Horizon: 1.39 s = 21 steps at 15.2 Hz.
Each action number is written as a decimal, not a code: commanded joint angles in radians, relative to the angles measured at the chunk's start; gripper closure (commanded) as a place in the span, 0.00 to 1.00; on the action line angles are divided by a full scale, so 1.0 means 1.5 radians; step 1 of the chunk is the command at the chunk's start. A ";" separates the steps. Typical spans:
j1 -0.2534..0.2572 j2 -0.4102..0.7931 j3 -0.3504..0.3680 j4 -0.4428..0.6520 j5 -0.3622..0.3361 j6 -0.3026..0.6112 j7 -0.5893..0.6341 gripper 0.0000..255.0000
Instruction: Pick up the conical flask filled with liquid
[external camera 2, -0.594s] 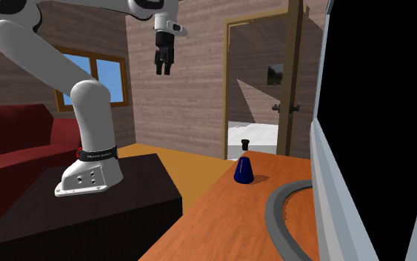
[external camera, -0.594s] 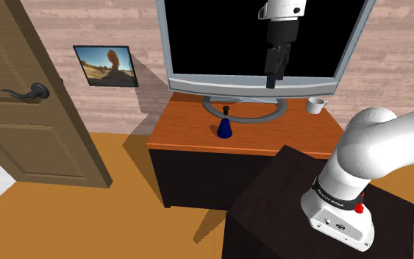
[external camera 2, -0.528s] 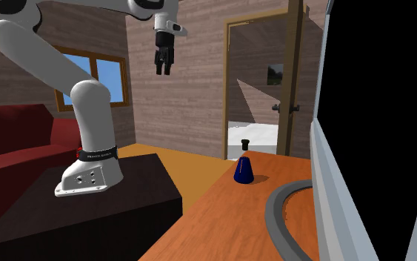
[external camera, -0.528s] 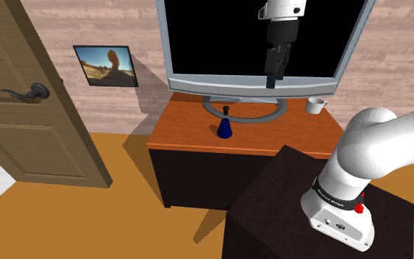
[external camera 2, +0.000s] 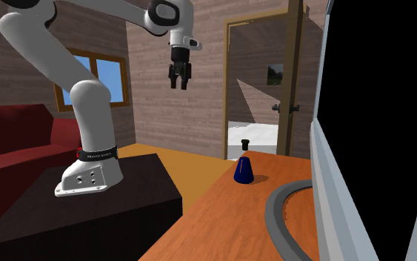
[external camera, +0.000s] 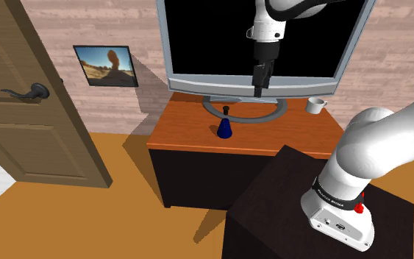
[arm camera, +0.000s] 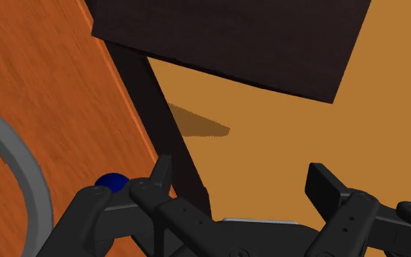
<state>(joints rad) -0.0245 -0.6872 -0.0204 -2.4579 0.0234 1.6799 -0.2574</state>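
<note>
shoulder view: the gripper [external camera: 259,90] hangs in the air in front of the black screen of the television [external camera: 198,40], pointing down, above the grey ring foot [external camera: 243,111] of the set. the conical flask [external camera: 225,129], dark blue with a black stopper, stands upright on the orange top of the cabinet [external camera: 187,129], just in front of the ring foot and towards this view's left of the gripper, well below it. a white cup [external camera: 315,104] stands at the cabinet's far right corner. the arm's dark stand [external camera: 271,202] is at lower right.

second exterior view: the gripper [external camera 2: 178,81] is high above the floor, between the stand [external camera 2: 88,211] and the cabinet [external camera 2: 221,215], with its fingers slightly apart. the conical flask [external camera 2: 244,170] stands near the cabinet's far edge, well apart from the gripper.

wrist view: the gripper [arm camera: 242,171] is released: its two fingers stand wide apart with only the floor between them. the blue body of the conical flask [arm camera: 110,180] shows on the orange top, partly hidden behind one finger [arm camera: 161,175], outside the gap and not clasped.
</note>
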 commanded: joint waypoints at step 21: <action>-0.030 0.503 -0.102 0.161 -0.021 0.397 -0.224 0.00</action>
<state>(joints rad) -0.0680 0.0326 -0.1721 -2.2339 -0.0128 2.2554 -0.5803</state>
